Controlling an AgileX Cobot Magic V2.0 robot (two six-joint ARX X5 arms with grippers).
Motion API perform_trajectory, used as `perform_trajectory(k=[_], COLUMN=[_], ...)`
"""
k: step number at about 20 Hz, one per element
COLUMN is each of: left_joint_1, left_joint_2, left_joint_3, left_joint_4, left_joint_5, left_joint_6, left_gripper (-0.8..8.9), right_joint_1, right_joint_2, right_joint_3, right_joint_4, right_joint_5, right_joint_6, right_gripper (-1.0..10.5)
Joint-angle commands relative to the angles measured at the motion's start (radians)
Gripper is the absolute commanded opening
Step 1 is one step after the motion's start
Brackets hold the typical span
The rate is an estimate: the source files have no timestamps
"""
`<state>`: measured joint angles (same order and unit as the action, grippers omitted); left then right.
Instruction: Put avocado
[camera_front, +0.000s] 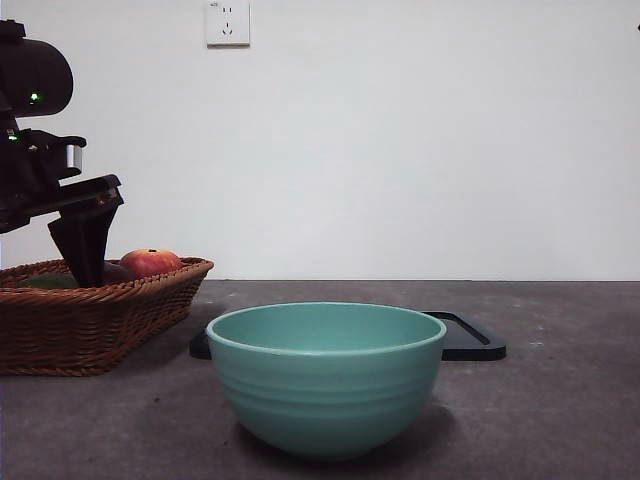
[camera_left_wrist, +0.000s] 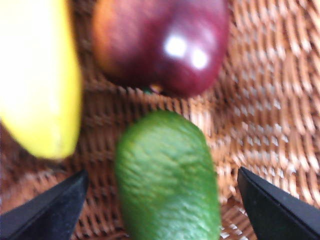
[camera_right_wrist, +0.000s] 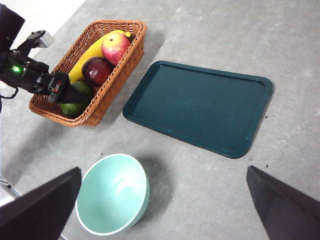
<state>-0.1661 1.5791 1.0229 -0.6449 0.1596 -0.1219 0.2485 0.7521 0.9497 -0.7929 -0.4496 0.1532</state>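
Observation:
The avocado (camera_left_wrist: 167, 185), dark green with bumpy skin, lies on the floor of the wicker basket (camera_left_wrist: 260, 100). My left gripper (camera_left_wrist: 162, 171) is open, with one black jaw on each side of the fruit and neither touching it. The right wrist view shows the left gripper (camera_right_wrist: 70, 92) reaching down into the near end of the basket (camera_right_wrist: 112, 80), partly covering the avocado (camera_right_wrist: 75, 106). In the front view the left gripper (camera_front: 85, 255) dips behind the basket rim (camera_front: 100, 320) at the left. My right gripper (camera_right_wrist: 162, 169) hangs open, high above the table, holding nothing.
Inside the basket there are also a yellow banana (camera_left_wrist: 35, 75), a dark purple fruit (camera_left_wrist: 165, 45) and a red apple (camera_right_wrist: 115, 47). A mint-green bowl (camera_front: 325, 375) stands in front. A dark flat tray (camera_right_wrist: 197, 107) lies to the right of the basket.

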Motion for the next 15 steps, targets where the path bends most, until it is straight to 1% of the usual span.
perform_trajectory(k=[1,5,6,8,10,11,15], left_joint_1=[-0.003,-0.003,-0.003,-0.003,-0.003,-0.003,-0.003], left_joint_2=[0.024,0.054,0.058,0.059,0.059,0.058,0.039], left_joint_3=[0.021,0.021,0.021,0.022,0.022,0.022,0.053], left_joint_4=[0.011,0.006,0.006,0.015,0.01,0.008,-0.039], left_joint_5=[-0.007,-0.007,-0.007,-0.007,-0.007,-0.006,-0.006], left_joint_6=[-0.007,-0.007,-0.015,-0.022,-0.021,-0.021,-0.021], left_gripper=[4.63,4.61,4.39,3.33,2.48,2.34,2.35], right_joint_1=[0.005,0.005,0.005,0.005,0.005,0.005,0.005], right_joint_2=[0.003,0.003,0.003,0.003,0.003,0.003,0.003], right_joint_3=[0.018,0.018,0.018,0.018,0.018,0.018,0.018], right_joint_4=[0.006,0.006,0.006,0.006,0.006,0.006,0.006], right_joint_5=[-0.003,-0.003,-0.003,-0.003,-0.003,-0.003,-0.003], right_joint_6=[-0.008,-0.008,-0.008,-0.008,-0.008,-0.008,-0.008], right_gripper=[5.5,5.5,5.5,5.5,5.5,5.5,5.5])
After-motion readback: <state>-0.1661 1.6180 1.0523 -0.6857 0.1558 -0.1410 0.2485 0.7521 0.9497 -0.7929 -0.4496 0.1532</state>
